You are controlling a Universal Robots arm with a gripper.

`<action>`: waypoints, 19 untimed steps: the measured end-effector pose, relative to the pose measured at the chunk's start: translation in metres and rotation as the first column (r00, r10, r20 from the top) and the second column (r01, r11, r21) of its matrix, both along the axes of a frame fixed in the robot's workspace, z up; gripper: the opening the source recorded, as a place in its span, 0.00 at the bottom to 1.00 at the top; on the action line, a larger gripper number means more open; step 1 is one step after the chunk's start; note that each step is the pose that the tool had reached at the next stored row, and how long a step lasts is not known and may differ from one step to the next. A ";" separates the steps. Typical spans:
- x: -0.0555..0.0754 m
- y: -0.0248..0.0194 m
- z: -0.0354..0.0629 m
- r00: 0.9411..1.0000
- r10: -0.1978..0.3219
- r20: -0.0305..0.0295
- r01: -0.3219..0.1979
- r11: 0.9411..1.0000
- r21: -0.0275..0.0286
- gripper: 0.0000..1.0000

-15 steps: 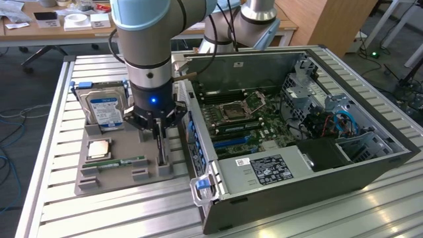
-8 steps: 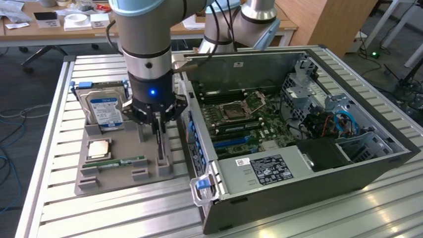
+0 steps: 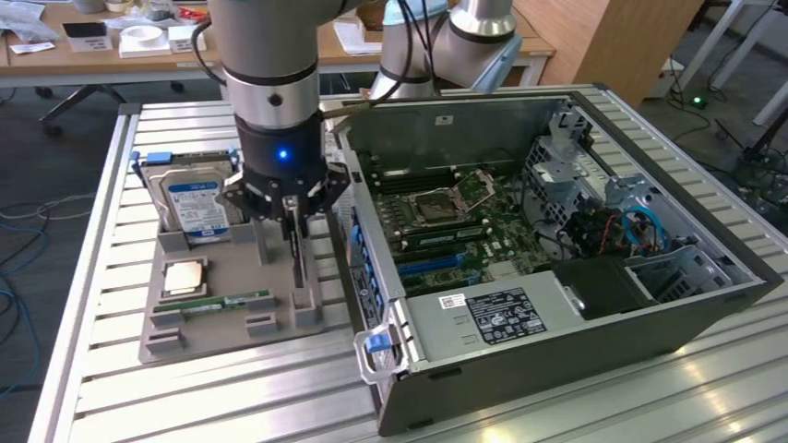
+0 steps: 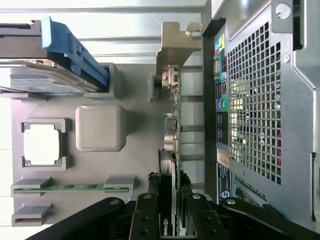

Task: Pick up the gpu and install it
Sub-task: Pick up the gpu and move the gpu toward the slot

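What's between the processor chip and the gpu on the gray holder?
A raised gray square block stands between chip and gpu, in the wrist view.

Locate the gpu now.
Exterior view: the gpu is held on edge just above the holder, between the hard drive on the view's left and the case on its right, tool closed on its top edge.

The gpu (image 4: 171, 125): green circuit board, bare metal end bracket with dull sheen. Holder tray (image 4: 135, 150): matt grey plastic, finely textured. Table (image 3: 221, 388): ribbed aluminium, satin finish. Computer case (image 4: 260, 100): grey sheet metal, perforated grille. Gripper (image 4: 170, 200) fingers (image 4: 145, 215): matt black
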State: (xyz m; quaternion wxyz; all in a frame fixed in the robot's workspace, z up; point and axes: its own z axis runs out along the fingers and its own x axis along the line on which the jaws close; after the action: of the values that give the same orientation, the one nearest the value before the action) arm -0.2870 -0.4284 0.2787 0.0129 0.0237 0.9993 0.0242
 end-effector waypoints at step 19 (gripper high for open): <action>0.000 0.0000 0.0617 1.000 0.008 0.000 -0.008 1.000 0.000 0.26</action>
State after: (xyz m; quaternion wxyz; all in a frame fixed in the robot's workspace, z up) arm -0.2870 -0.4284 0.3405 0.0129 0.0198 0.9994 0.0243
